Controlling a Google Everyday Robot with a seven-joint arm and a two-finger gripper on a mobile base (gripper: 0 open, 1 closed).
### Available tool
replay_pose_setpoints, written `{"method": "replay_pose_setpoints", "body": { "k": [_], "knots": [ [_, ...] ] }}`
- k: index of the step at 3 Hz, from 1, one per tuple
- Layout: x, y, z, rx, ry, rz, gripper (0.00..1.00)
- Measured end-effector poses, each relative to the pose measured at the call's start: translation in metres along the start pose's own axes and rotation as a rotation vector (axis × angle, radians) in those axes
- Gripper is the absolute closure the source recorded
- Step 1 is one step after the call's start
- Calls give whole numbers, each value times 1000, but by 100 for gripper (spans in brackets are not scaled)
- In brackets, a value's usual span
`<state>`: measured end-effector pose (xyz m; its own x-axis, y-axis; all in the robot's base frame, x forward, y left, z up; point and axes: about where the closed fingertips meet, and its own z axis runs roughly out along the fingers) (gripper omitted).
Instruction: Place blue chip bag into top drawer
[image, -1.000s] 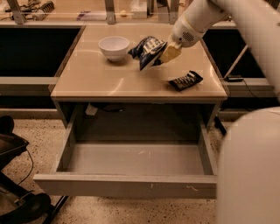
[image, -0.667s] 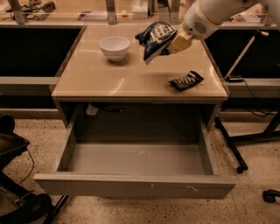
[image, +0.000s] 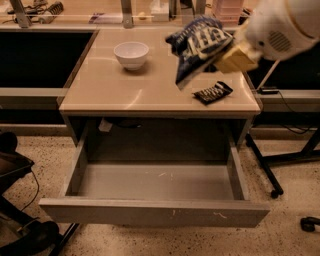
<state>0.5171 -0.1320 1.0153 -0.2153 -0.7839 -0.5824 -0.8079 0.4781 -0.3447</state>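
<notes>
The blue chip bag (image: 197, 46) is now hanging higher above the table (image: 125, 95), with the gripper (image: 225, 59) clamping its edge. Carrying is proceeding, and the next move is probably a forward descent into the open top drawer (image: 155, 212) beneath the table.

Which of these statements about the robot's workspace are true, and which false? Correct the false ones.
1. The gripper grips the crumpled dark blue foil chip bag, lifted clear of the beige table. True.
2. The wide grey metal top drawer is shut. False: it stands pulled open.
3. The round white bowl lies inside the drawer. False: it stands on the table.
4. The small flat black packet lies on the table. True.
</notes>
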Motion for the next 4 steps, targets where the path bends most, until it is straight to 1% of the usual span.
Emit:
{"method": "replay_pose_setpoints", "body": {
  "k": [1,2,3,4],
  "knots": [
    [38,22,-10,-20,33,73,100],
    [38,22,-10,-20,33,73,100],
    [47,33,-4,-12,42,81,100],
    [74,62,10,-16,49,111,100]
  ]
}}
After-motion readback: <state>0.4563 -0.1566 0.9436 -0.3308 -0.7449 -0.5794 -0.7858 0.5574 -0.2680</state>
